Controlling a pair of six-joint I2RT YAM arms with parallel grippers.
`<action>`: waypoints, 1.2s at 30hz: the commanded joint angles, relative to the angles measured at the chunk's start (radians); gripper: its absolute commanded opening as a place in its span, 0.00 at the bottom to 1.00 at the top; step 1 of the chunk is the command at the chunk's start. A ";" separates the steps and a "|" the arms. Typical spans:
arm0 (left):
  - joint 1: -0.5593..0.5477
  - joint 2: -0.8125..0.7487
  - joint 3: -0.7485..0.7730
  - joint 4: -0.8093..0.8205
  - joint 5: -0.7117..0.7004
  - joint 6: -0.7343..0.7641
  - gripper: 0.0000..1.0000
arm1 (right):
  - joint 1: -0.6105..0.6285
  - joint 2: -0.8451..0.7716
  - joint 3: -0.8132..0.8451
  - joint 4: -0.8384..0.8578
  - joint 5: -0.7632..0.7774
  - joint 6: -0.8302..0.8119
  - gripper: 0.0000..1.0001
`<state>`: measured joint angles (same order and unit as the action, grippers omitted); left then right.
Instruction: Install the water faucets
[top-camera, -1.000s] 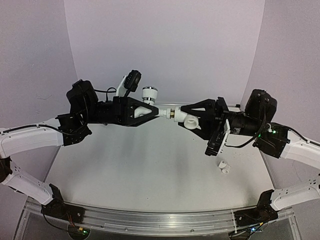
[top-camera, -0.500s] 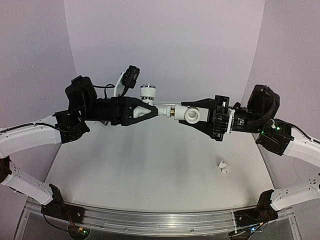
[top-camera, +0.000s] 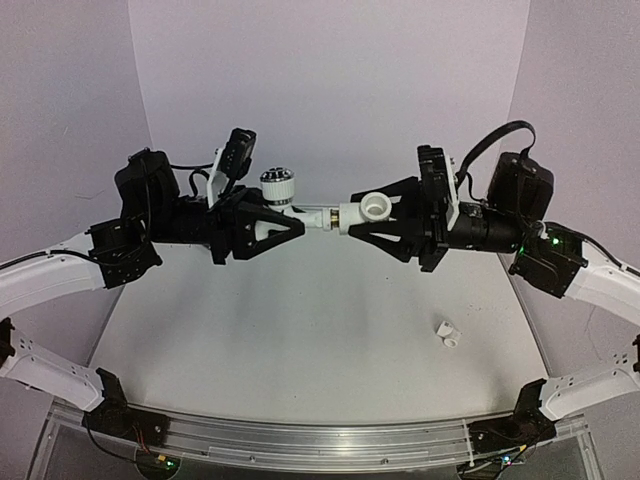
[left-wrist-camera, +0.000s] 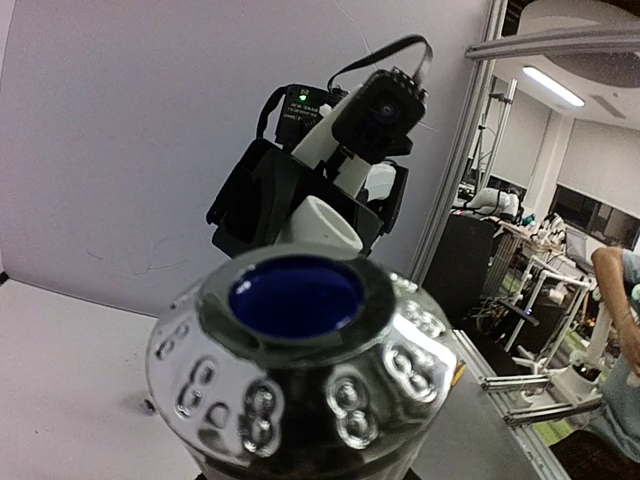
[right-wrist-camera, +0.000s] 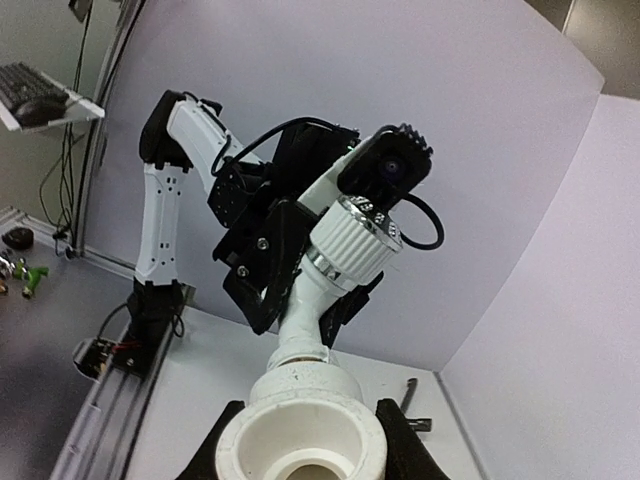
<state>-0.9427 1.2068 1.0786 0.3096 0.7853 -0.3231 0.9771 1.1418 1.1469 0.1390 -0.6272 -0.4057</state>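
Note:
Both arms are raised above the table and meet tip to tip. My left gripper (top-camera: 293, 226) is shut on a white water faucet body (right-wrist-camera: 308, 296), whose ribbed round knob (top-camera: 277, 186) with a chrome, blue-capped top (left-wrist-camera: 296, 366) points up. My right gripper (top-camera: 357, 217) is shut on a short white tubular fitting (top-camera: 374, 208), with its black fingers (right-wrist-camera: 401, 441) on either side of the open socket (right-wrist-camera: 300, 446). The faucet's brass threaded end (top-camera: 329, 216) sits at the fitting's mouth. In the left wrist view the knob hides my own fingers.
Another small white fitting (top-camera: 449, 334) lies on the table at the right, below the right arm. A dark metal crank-shaped bar (right-wrist-camera: 412, 402) lies on the table near the back wall. Purple walls close in the back and sides.
The right gripper has rolled about its axis, turning the fitting's open socket from facing down-front to facing up. Both grippers and the joined parts have drifted left and slightly up.

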 joint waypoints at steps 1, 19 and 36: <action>-0.009 -0.032 0.007 -0.111 -0.017 0.249 0.00 | 0.007 0.031 0.093 -0.002 -0.033 0.333 0.00; -0.018 -0.149 -0.039 -0.261 -0.262 0.582 0.00 | -0.035 0.187 0.181 -0.168 -0.150 1.007 0.00; 0.002 -0.136 -0.067 -0.082 -0.378 -0.051 0.00 | -0.234 0.194 0.367 -0.293 -0.041 0.680 0.98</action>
<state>-0.9503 1.0889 1.0237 0.0776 0.4462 -0.1581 0.7954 1.3598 1.4381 -0.1292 -0.7418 0.4445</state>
